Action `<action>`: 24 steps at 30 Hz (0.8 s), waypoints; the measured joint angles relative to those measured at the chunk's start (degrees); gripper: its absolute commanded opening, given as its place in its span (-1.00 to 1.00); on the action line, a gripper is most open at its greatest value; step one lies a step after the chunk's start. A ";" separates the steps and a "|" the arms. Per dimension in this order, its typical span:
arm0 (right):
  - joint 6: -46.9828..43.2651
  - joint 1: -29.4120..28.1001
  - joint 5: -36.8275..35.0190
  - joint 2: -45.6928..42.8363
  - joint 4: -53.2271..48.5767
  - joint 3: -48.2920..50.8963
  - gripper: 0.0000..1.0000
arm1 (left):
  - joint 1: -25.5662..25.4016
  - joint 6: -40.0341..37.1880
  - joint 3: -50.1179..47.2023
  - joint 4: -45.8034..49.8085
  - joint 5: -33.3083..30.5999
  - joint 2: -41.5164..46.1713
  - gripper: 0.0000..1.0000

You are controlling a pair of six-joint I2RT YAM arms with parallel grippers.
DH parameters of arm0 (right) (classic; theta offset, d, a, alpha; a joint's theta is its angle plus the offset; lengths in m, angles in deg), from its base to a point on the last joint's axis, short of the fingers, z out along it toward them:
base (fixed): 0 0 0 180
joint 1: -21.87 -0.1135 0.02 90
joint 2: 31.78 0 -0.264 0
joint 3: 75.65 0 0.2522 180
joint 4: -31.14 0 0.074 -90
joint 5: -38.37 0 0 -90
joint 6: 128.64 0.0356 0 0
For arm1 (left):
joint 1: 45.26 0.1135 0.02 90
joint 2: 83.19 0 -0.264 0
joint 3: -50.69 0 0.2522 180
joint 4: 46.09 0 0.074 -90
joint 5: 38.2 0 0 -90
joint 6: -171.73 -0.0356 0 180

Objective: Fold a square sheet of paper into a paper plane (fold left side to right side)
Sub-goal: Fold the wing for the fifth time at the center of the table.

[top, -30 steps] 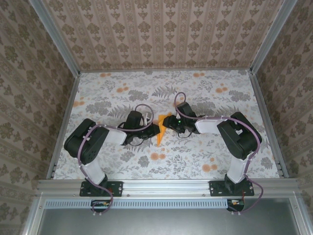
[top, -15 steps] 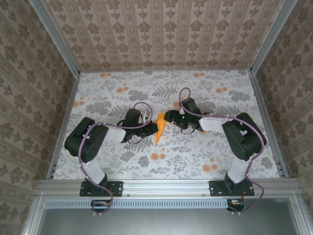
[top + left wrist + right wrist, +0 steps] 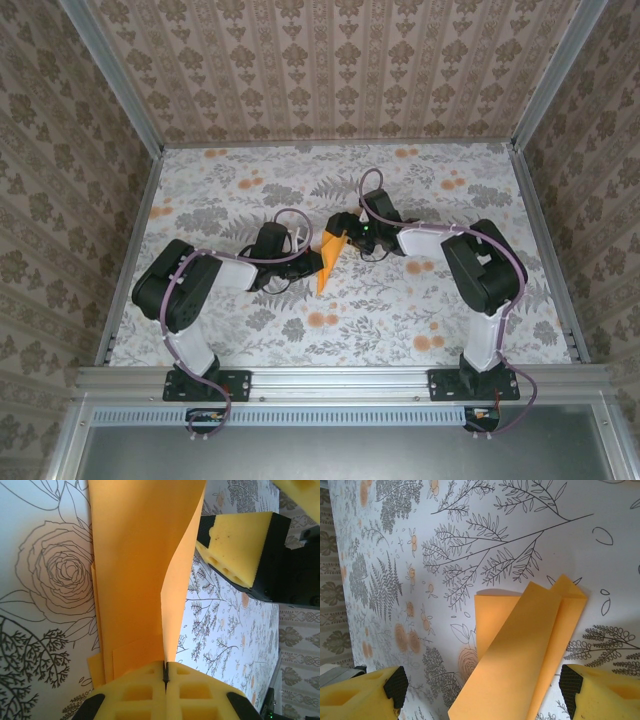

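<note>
Matt paper plane (image 3: 328, 262) on a cloth-covered surface (image 3: 450, 300)
The plane's orange paper is thin, smooth and sharply creased; the cloth (image 3: 240, 190) is matt with a flat floral print. The left claw (image 3: 165, 680) and right claw (image 3: 485, 692) carry spongy, pitted yellow foam pads (image 3: 235, 545) set in black plastic. The front rail (image 3: 340, 378) is dull brushed metal.

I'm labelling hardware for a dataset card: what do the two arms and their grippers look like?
The left arm and right arm each have black joint housings, white links and a purple cable looping alongside. The left gripper and right gripper are black, tipped with yellow foam pads with square recesses.
</note>
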 measured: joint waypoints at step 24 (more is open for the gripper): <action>-0.66 -0.44 -0.35 5.05 -7.58 -8.09 0.66 | 0.00 -0.04 0.42 0.04 0.04 0.00 -1.00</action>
